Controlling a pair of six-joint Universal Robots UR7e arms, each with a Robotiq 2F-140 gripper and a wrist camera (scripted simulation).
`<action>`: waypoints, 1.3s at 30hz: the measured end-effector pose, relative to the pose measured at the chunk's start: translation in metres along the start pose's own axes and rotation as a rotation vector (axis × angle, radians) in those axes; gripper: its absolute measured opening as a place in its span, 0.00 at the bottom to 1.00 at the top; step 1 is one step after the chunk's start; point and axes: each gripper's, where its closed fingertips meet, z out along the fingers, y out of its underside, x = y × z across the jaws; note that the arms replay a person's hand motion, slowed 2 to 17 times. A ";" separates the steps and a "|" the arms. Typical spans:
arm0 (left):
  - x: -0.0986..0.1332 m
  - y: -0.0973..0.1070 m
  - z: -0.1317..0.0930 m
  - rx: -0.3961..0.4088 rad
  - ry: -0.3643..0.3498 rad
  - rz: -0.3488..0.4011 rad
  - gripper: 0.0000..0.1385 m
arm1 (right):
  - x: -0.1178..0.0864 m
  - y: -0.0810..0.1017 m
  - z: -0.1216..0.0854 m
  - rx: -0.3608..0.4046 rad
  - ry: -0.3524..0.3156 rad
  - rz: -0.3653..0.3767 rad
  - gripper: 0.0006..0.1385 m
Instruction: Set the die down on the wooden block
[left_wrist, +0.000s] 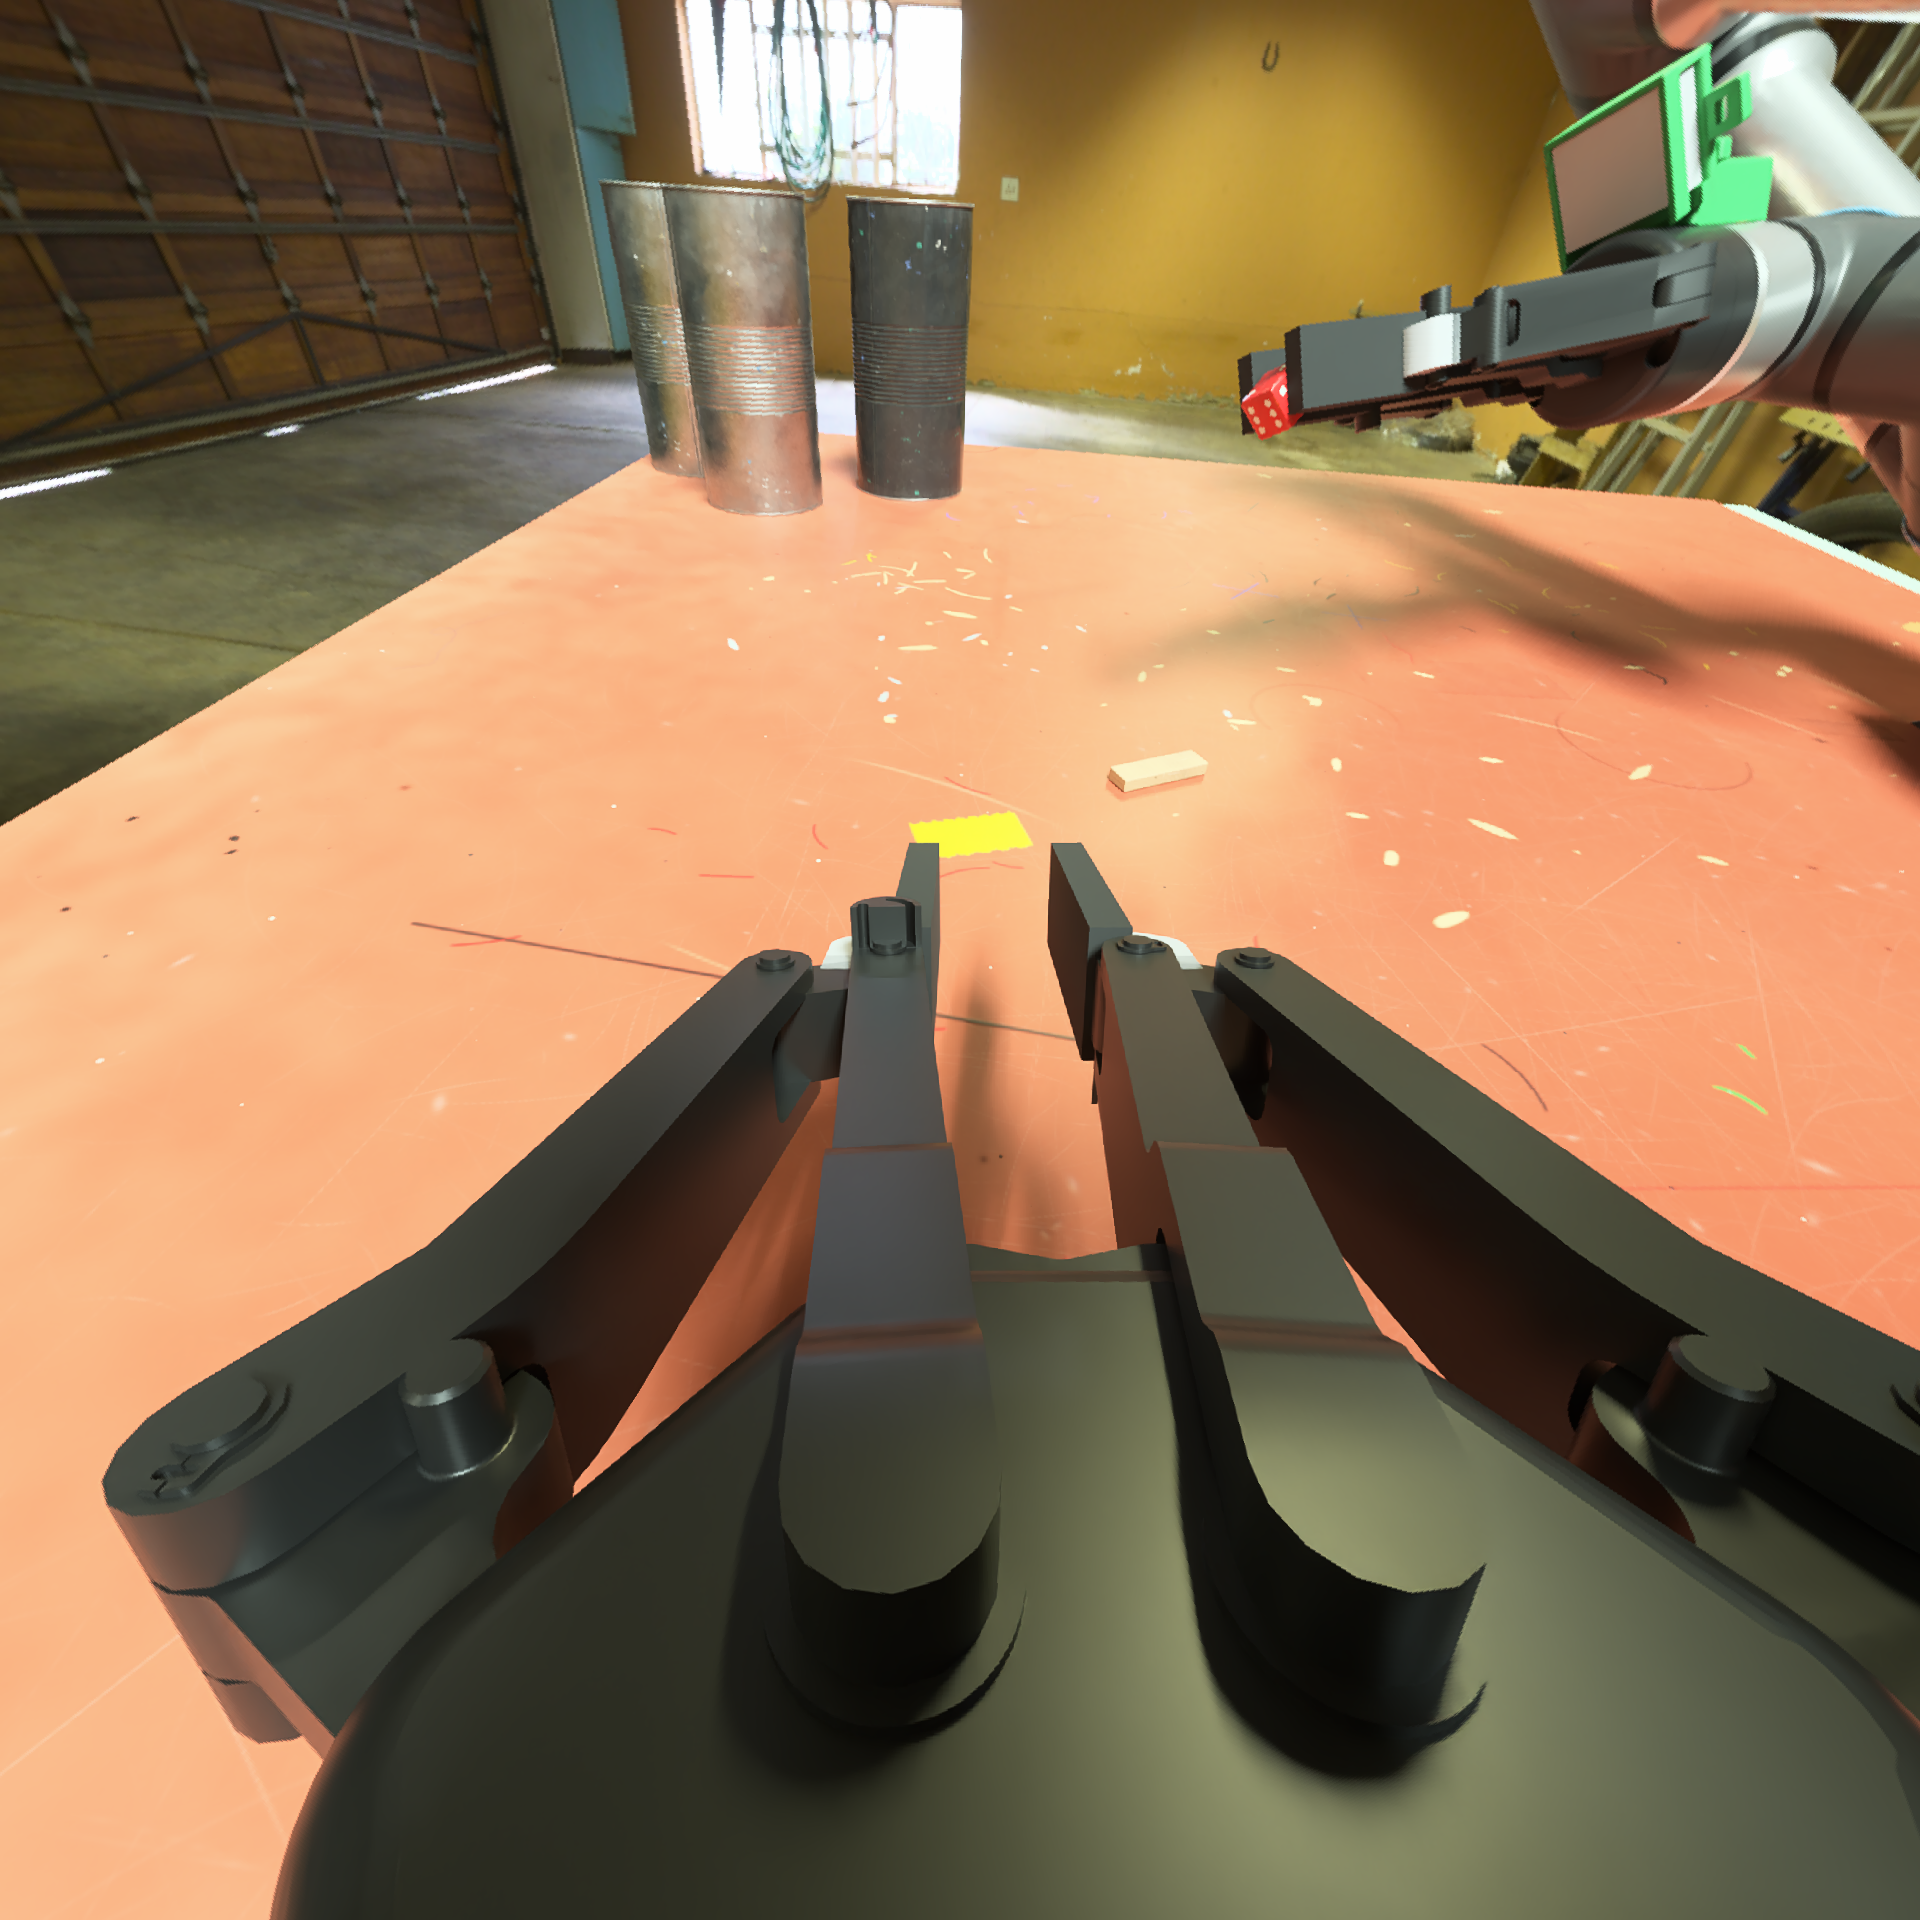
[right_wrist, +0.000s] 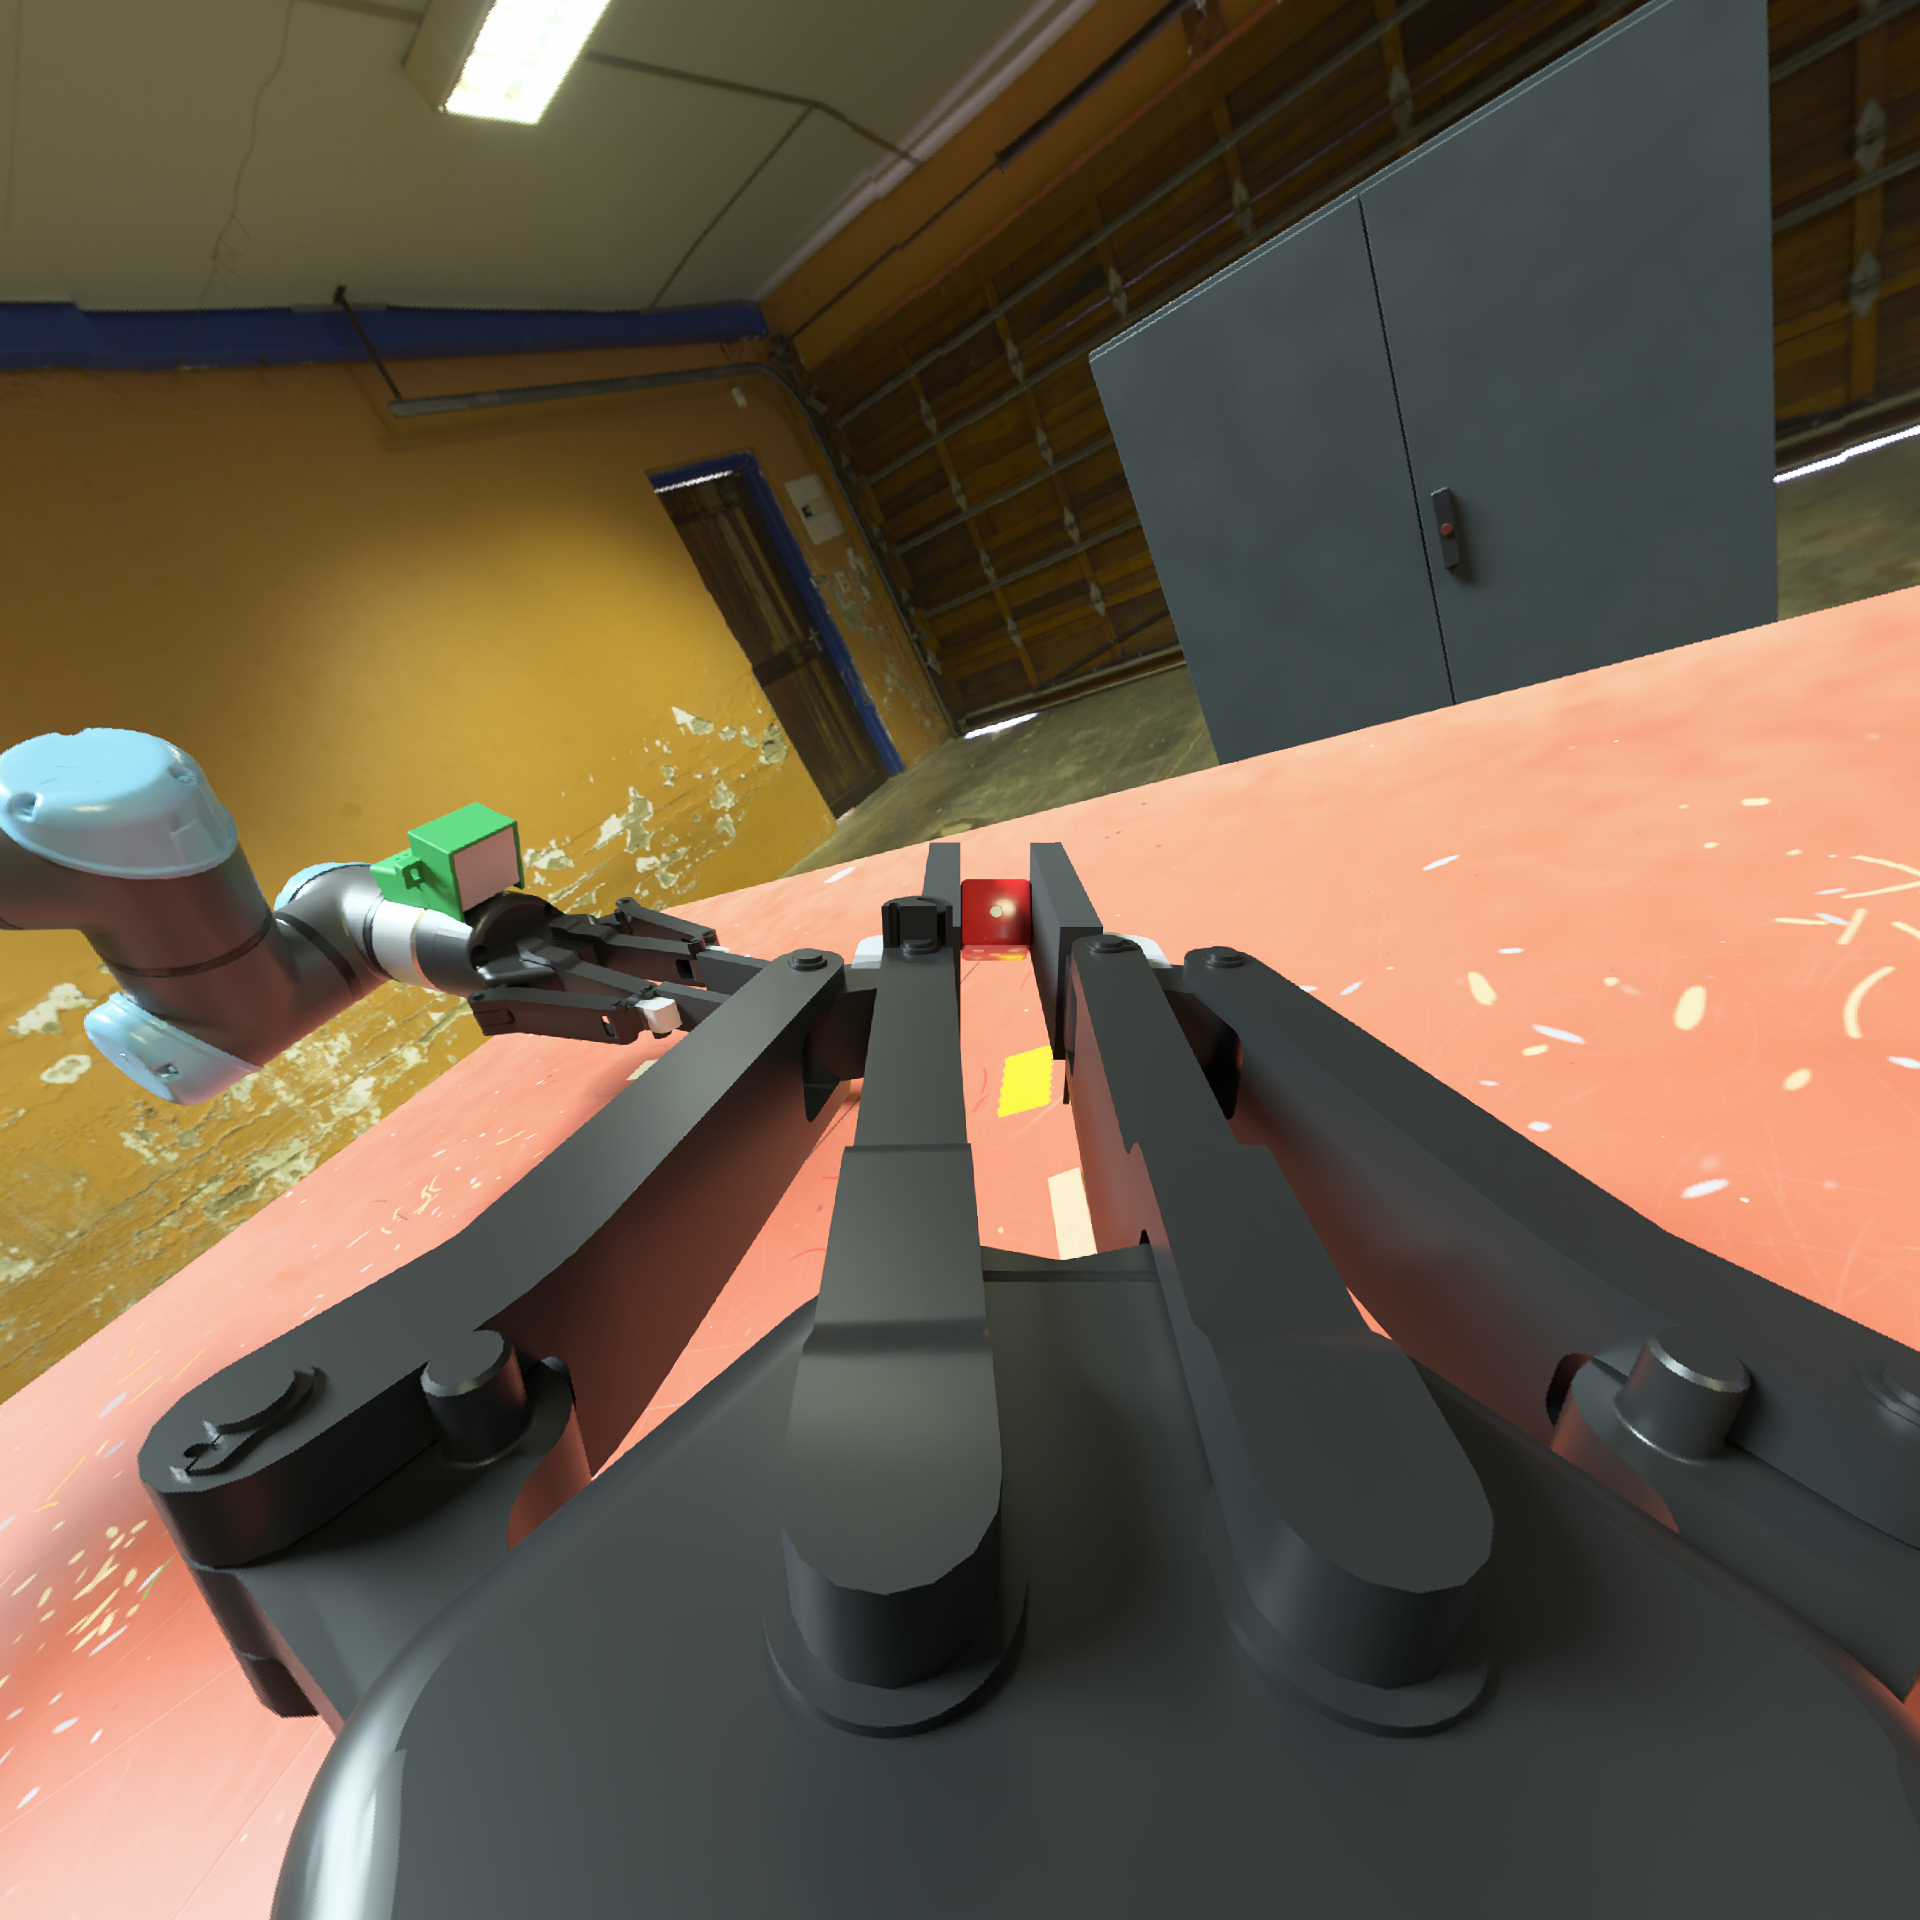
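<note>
Salmon-pink tabletop (left_wrist: 520, 831), scratched and flecked with pale chips, fills the left wrist view, and the left gripper (left_wrist: 992, 868) hangs low over it with its two dark fingers a narrow gap apart and nothing between them. Just past the fingertips lies a flat yellow patch (left_wrist: 969, 834) on the table. A little farther and to the right rests the wooden block (left_wrist: 1156, 771), a small pale slab lying flat, apart from the patch. At the far left edge of the table stand three tall metal cylinders (left_wrist: 758, 353), close together and upright. At upper right the right gripper (left_wrist: 1270, 400) reaches in above the table, its fingers clamped on the red die (left_wrist: 1264, 405) with white pips, well above and beyond the block. In the right wrist view the right gripper (right_wrist: 994, 894) pinches the die (right_wrist: 994, 914) between its fingertips, one pad on each side face. Below, between the fingers, show the yellow patch (right_wrist: 1025, 1081) and, nearer, part of the wooden block (right_wrist: 1070, 1210), both on the table (right_wrist: 1558, 935). To the left the left gripper (right_wrist: 675, 987) extends over the table's edge region, and a grey double-door cabinet (right_wrist: 1455, 416) stands beyond the far side.
</note>
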 end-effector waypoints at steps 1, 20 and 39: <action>0.001 0.001 0.001 -0.005 0.002 0.002 0.20 | 0.001 0.000 -0.001 -0.003 0.004 -0.001 0.13; 0.016 0.008 0.010 -0.064 0.099 -0.008 0.20 | 0.010 0.000 -0.009 -0.040 0.058 -0.061 0.13; 0.028 0.017 0.015 -0.130 0.170 -0.003 0.21 | 0.008 0.008 -0.005 -0.089 0.067 -0.083 0.13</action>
